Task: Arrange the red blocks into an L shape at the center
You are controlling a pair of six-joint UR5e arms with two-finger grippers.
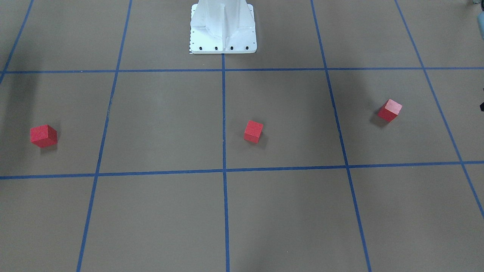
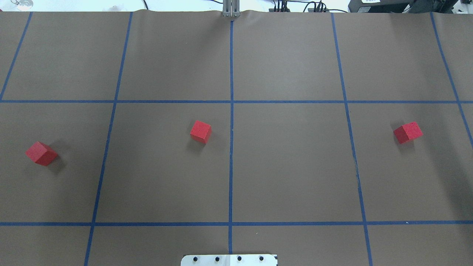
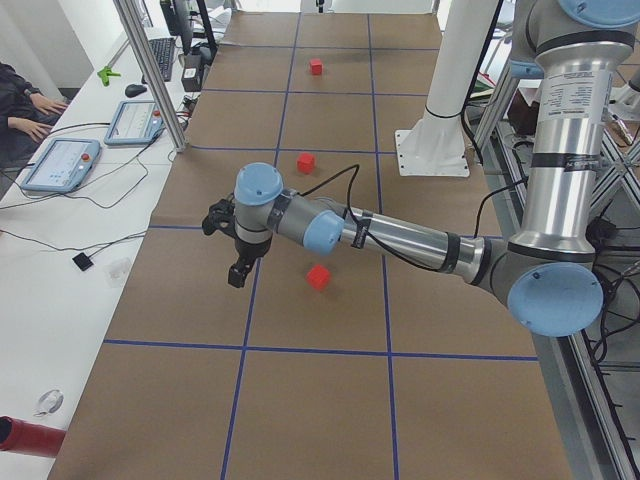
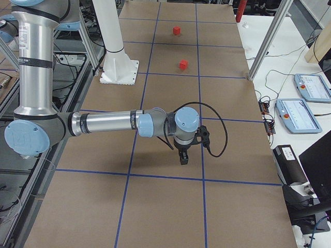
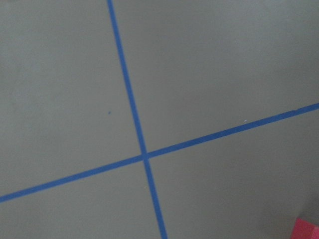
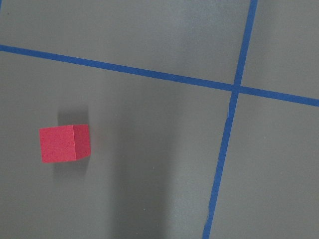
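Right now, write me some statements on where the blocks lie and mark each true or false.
1. Three blocks lie on the table: a left block, a middle block and a right block. True.
2. Two of the blocks touch and start the L. False: all three lie far apart, each in its own grid square of one row.
3. The middle block sits on the centre line. False: it lies just beside that line, on the robot's left of it.
4. No arm shows in the overhead view, and every block rests free on the table. True.
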